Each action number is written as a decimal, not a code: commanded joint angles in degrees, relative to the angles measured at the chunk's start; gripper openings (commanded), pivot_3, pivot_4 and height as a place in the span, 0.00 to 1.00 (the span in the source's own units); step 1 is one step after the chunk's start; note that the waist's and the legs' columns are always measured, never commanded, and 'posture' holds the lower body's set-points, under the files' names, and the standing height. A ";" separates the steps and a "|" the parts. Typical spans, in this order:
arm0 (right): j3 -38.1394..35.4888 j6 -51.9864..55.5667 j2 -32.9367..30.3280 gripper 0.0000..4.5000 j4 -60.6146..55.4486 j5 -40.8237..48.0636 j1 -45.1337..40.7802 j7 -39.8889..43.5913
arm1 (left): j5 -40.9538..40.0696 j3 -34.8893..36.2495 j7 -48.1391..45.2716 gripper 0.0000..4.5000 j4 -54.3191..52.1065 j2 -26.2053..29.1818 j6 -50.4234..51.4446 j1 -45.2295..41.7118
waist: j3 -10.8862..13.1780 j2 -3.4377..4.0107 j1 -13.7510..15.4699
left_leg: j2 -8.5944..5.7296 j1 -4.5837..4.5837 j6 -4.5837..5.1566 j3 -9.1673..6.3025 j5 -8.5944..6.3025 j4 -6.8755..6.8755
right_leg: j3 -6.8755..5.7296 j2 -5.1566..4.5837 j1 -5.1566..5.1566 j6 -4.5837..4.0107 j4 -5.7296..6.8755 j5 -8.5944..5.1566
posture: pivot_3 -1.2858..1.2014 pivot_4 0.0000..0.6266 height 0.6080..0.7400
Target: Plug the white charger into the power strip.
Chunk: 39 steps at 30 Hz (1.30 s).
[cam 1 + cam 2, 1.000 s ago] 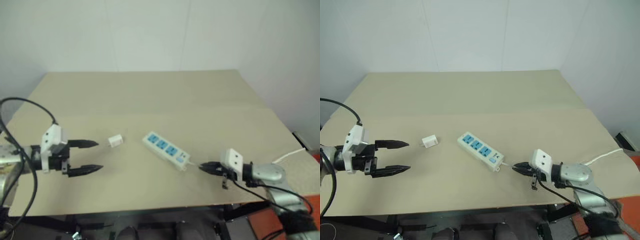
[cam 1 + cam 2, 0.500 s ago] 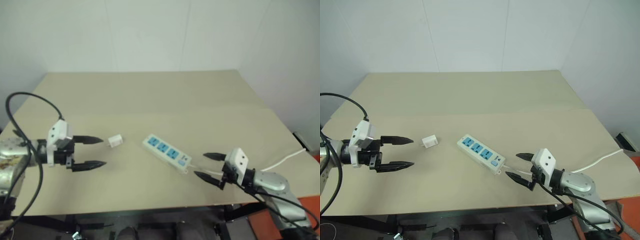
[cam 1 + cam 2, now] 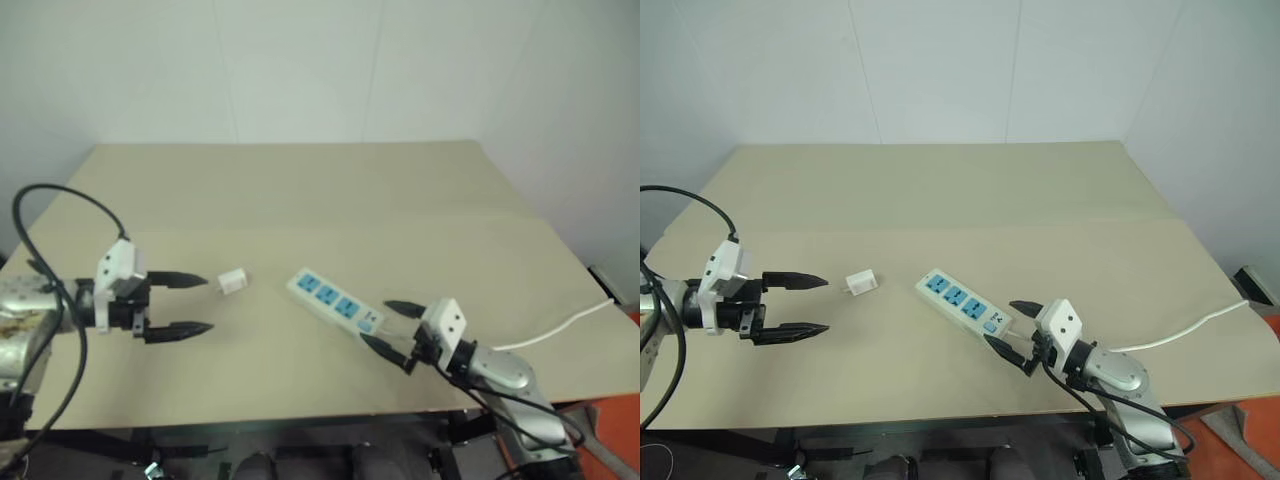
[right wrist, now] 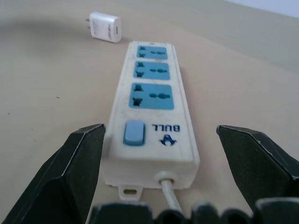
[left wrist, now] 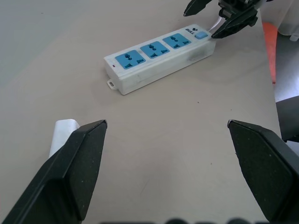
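The task looks barely begun: nothing is plugged in and neither thing is held. At the left, the left pincer [image 3: 790, 304] hangs spread well above the bench [image 3: 940, 190], its tips aimed toward the white charger [image 3: 861, 282], which lies loose on the bench just beyond them. Right of that, apart from the charger, the power strip [image 3: 961, 304] lies flat and slanted, all three blue sockets empty. At its switch end the right pincer [image 3: 1012, 328] is also spread, one finger on each side of that end and pinching nothing. Still left, as I judge it: picking up the charger, bringing it over and pushing it into a socket. The right wrist view adds the charger's short prongs, the blue switch [image 4: 133, 133] and the cord's exit.
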 commanded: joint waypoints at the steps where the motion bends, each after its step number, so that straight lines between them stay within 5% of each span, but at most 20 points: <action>1: 0.46 -1.85 0.05 0.99 0.26 0.50 -0.93 0.81 | -0.01 -0.18 0.33 1.00 -1.33 -0.43 -1.21 -0.75 | 0.00 0.00 -0.01 | 0.00 0.02 0.00 0.00 0.00 0.00 | 0.00 0.00 0.00 0.00 0.01 0.00 | 0.52 0.24 1.00; 13: 1.23 5.51 -0.13 0.99 0.08 6.84 -1.19 5.14 | -0.62 0.04 1.81 1.00 -3.27 -1.92 -0.90 0.74 | -0.01 -0.02 -0.15 | 0.00 0.02 0.00 -0.01 0.00 0.00 | 0.01 0.01 0.01 0.00 0.02 0.00 | 0.52 0.24 1.00; 25: 4.69 -4.04 5.13 0.99 5.13 -2.63 -0.82 -2.65 | -0.50 0.02 2.53 1.00 -3.49 -2.53 -1.29 1.30 | -0.01 -0.02 -0.18 | 0.00 0.01 0.00 -0.01 0.00 0.00 | 0.00 0.01 -0.02 0.00 0.02 0.00 | 0.52 0.24 1.00; 39: 3.43 -6.45 3.44 0.99 8.01 -1.44 0.19 -0.86 | -0.02 -0.84 2.19 1.00 -2.26 -3.20 -2.16 -0.01 | -0.07 -0.10 -0.01 | 0.00 0.03 0.00 -0.02 0.00 0.00 | 0.00 0.01 0.03 0.00 0.02 0.00 | 0.52 0.24 1.00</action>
